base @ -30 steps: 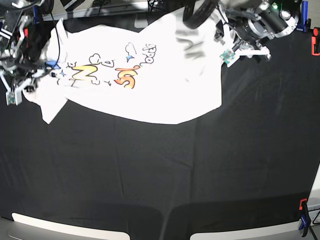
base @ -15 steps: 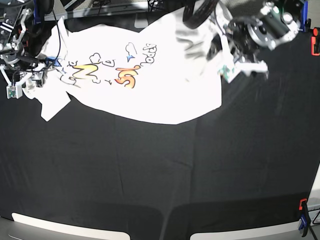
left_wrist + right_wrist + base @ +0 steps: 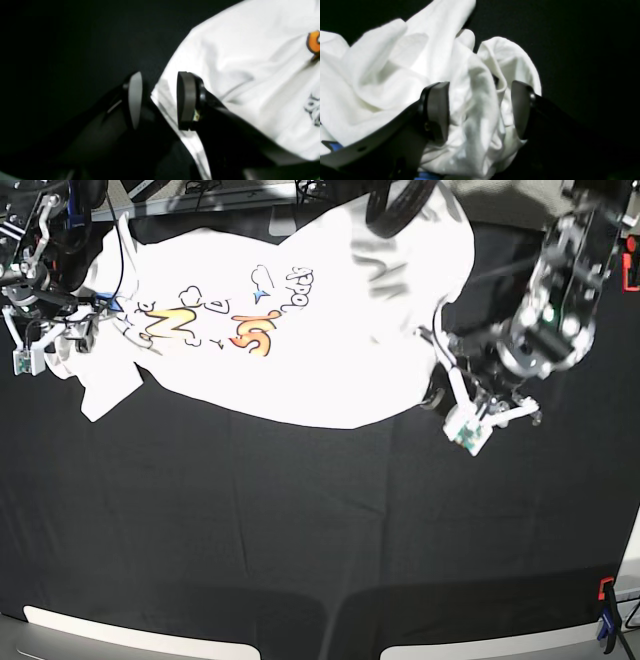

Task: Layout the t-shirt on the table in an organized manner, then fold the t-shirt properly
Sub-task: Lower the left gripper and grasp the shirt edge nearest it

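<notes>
The white t-shirt point(image 3: 300, 370) lies print-up across the far left and middle of the black table point(image 3: 300, 530), its left end crumpled. My left gripper point(image 3: 438, 396) hovers at the shirt's near right corner. In the left wrist view, the left gripper point(image 3: 160, 100) is open and the t-shirt point(image 3: 250, 75) has its corner edge running between the fingers point(image 3: 186, 100). My right gripper point(image 3: 68, 335) is at the shirt's left end. The right wrist view shows the right gripper point(image 3: 480, 110) open, with bunched folds of the t-shirt point(image 3: 382, 87) lying loose between its jaws.
A red clip point(image 3: 630, 272) sits on the table's right edge and a red and blue clip point(image 3: 605, 612) at the near right corner. Cables and frame parts point(image 3: 240, 192) line the far edge. Black cloth stretches from the shirt to the near edge.
The left arm has swung from the far right corner down to the shirt's near right corner. The right gripper has opened and let go of the shirt's left end.
</notes>
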